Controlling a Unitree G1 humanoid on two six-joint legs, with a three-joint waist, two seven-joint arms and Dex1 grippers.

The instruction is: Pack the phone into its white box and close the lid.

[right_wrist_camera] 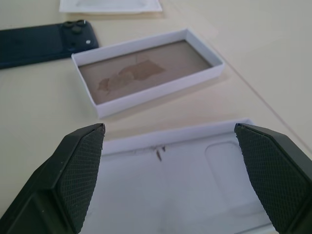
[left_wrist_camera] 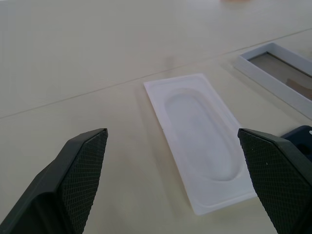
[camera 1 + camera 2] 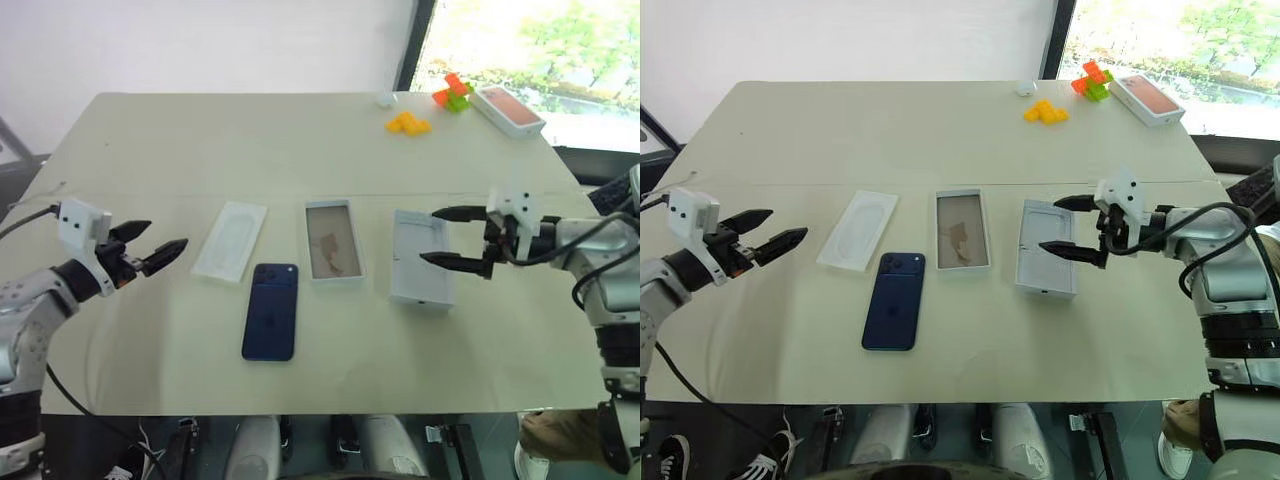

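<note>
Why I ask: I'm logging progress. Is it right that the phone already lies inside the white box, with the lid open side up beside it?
Not quite. The phone lies on the table, outside and in front of the white box, whose brownish floor is bare, as the left eye view shows. The lid does lie open side up beside the box.

we cannot read any words, numbers, brand names or signs anywhere in these pictures.
</note>
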